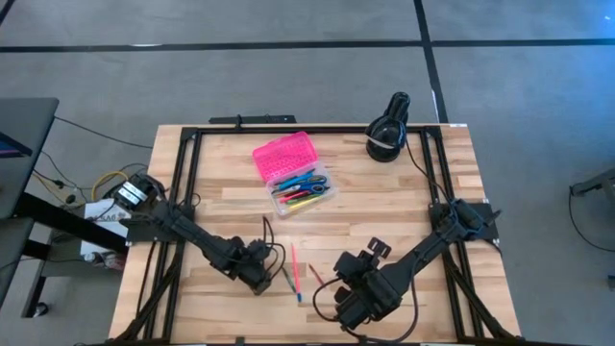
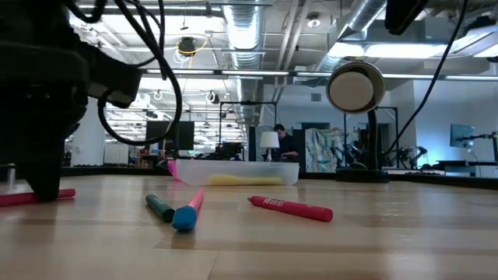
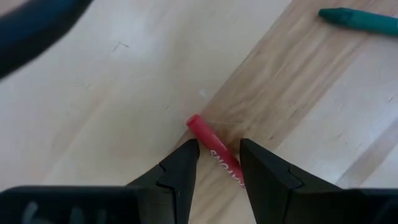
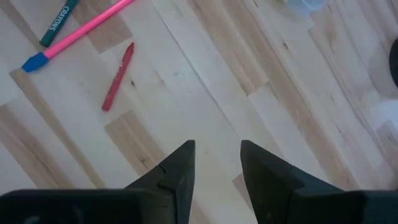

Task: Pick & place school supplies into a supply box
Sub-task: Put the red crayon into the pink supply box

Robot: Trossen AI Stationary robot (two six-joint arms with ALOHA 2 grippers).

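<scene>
Down at the table's near edge, the left gripper (image 3: 217, 163) straddles a red crayon (image 3: 214, 151), fingers spread (not yet pinching it). Beside it the right gripper (image 4: 216, 163) hovers spread over bare wood. Farther off lie a pink pen (image 1: 295, 270) and green crayon (image 2: 159, 207); beyond, the supply box (image 1: 293, 173) sits open.

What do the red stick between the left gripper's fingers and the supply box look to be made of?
The red stick looks like a wax crayon in a matte paper wrapper: it carries white printed lettering and a blunt, dull tip. The supply box looks like moulded plastic: a bright pink lid with a dotted texture, and a see-through base that shows the pens inside. Neither can be confirmed by look alone.
</scene>
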